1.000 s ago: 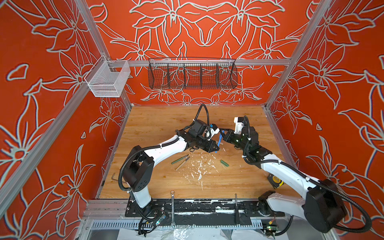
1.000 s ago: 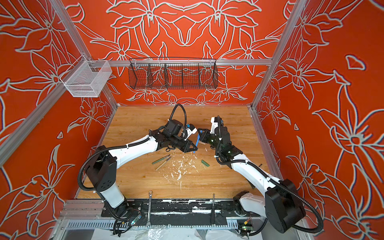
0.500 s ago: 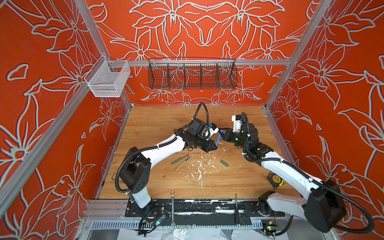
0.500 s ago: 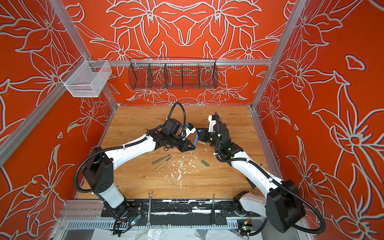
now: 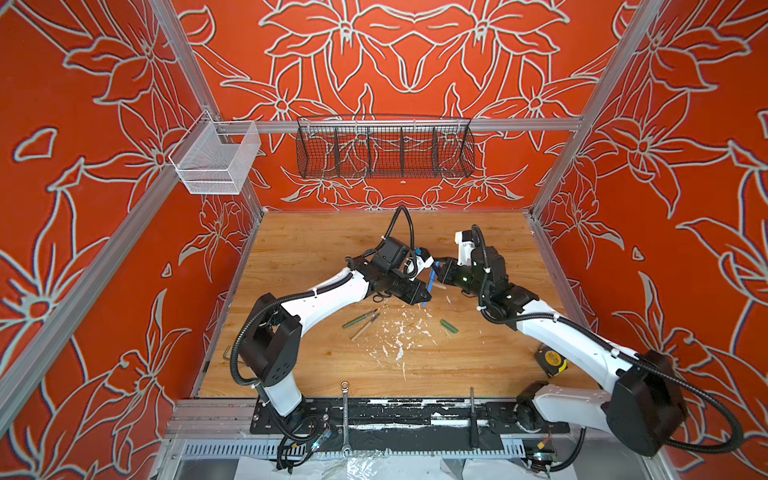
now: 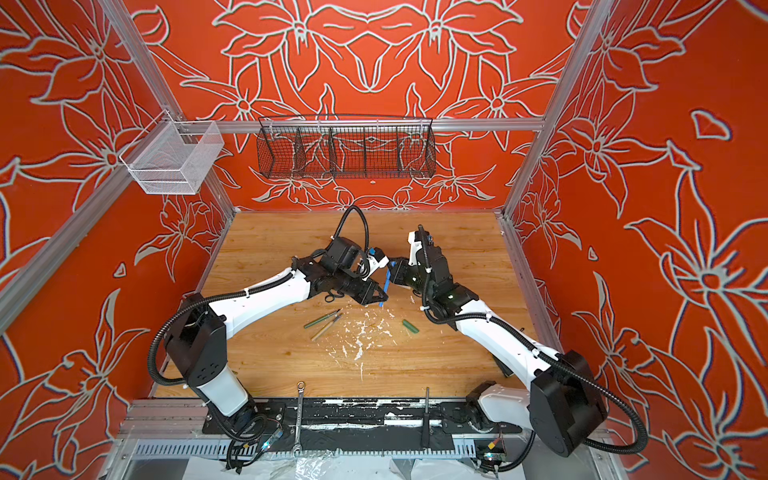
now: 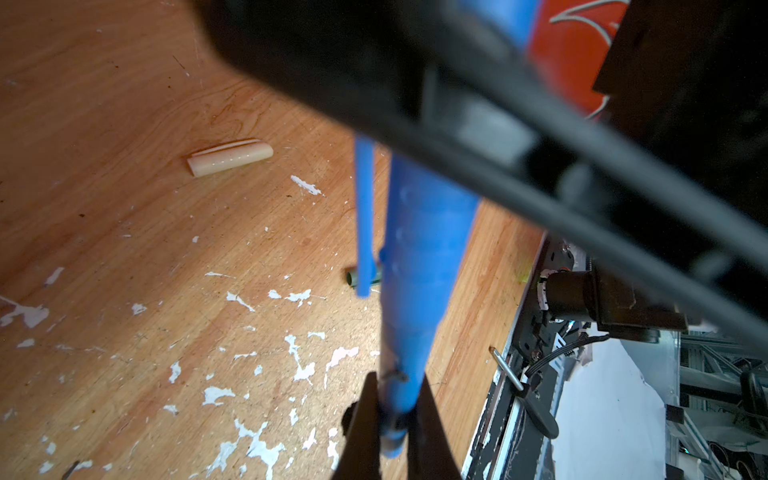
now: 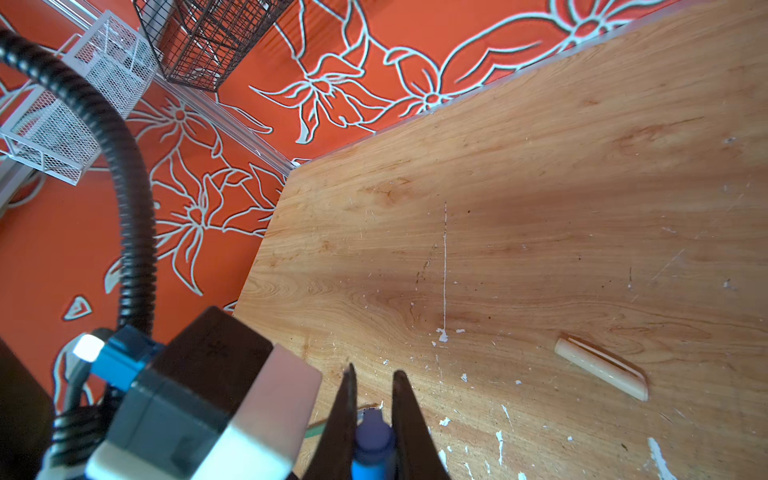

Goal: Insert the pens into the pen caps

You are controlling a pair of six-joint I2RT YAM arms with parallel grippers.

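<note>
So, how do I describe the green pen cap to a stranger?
On the wooden table, find the patch of white flecks near the middle. Right of it lies the green cap: short and stubby, unlike the long green pen left of the flecks.

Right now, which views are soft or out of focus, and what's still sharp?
Left wrist view: blue pen and the dark bar across it blurred, too near the lens; tan cap and table sharp. Right wrist view: fingers and the other arm's camera housing soft, wood grain crisp. Both top views: sharp, evenly lit, no glare.
</note>
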